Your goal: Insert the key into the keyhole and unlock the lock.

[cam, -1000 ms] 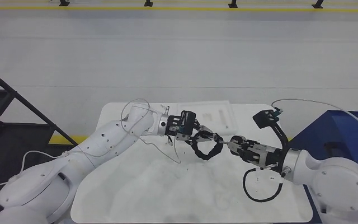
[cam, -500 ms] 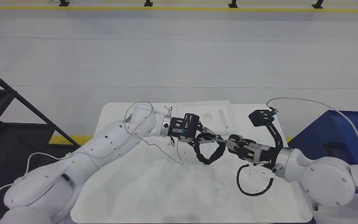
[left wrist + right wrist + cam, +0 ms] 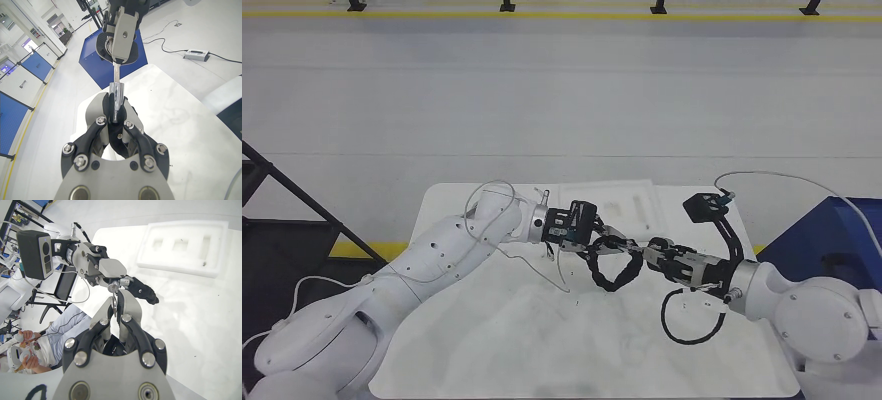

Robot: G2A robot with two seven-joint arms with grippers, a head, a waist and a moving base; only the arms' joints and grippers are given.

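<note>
Closing the gap, the right gripper (image 3: 650,252) has drawn in toward the left gripper (image 3: 612,240), which has edged a little to meet it.

From above, the two meet tip to tip over the table (image 3: 492,340), just in front of the foam tray (image 3: 627,200). The cable lock (image 3: 613,286) hangs its black loop beneath them.

At the left wrist, the left pincer is clamped narrow on the lock's chrome cylinder (image 3: 117,93). The key (image 3: 116,73) runs straight into the cylinder's end, with much of its blade still bare.

At the right wrist, the right pincer is pinched tight on the key's head and ring, and the keyhole (image 3: 112,287) is just past its tips.

Insertion looks under way but not seated. The next move calls for pushing along the cylinder's axis, then a twist while the left grip holds firm.
</note>
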